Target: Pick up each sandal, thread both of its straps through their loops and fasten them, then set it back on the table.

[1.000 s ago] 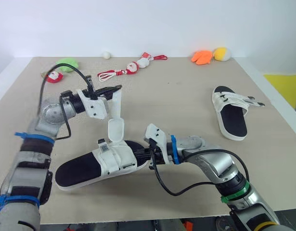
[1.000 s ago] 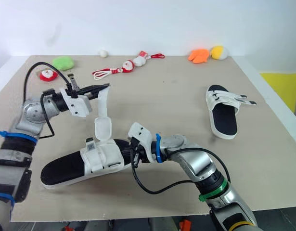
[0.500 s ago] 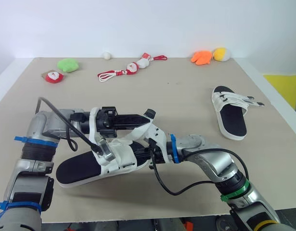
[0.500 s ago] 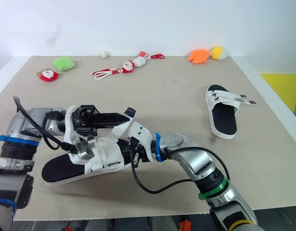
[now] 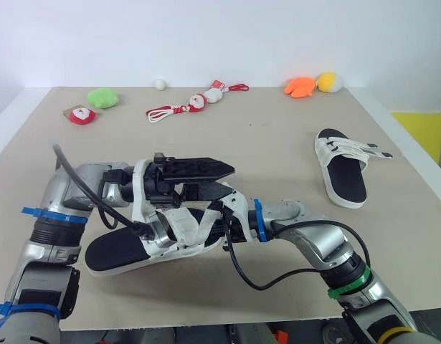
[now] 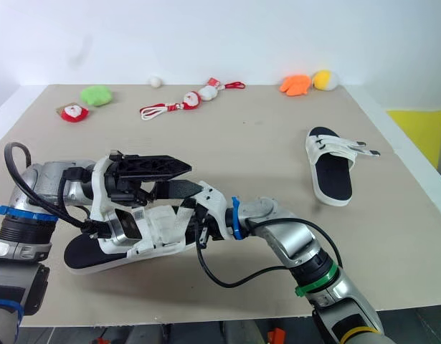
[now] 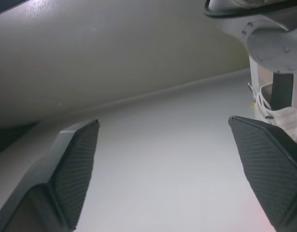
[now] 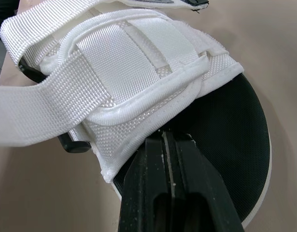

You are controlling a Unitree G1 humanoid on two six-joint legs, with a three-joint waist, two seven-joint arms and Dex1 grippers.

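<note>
Left claw: spread wide, empty, over the black-soled white-webbing sandal.
Right claw: pinching that sandal's upper edge (tips buried under webbing).

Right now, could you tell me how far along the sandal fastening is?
Nothing looks finished. In hand: the right gripper pinches the near sandal by its upper, and the open left gripper hovers above its loose strap. Left: fastening that sandal, then the far sandal lying on the table.
</note>
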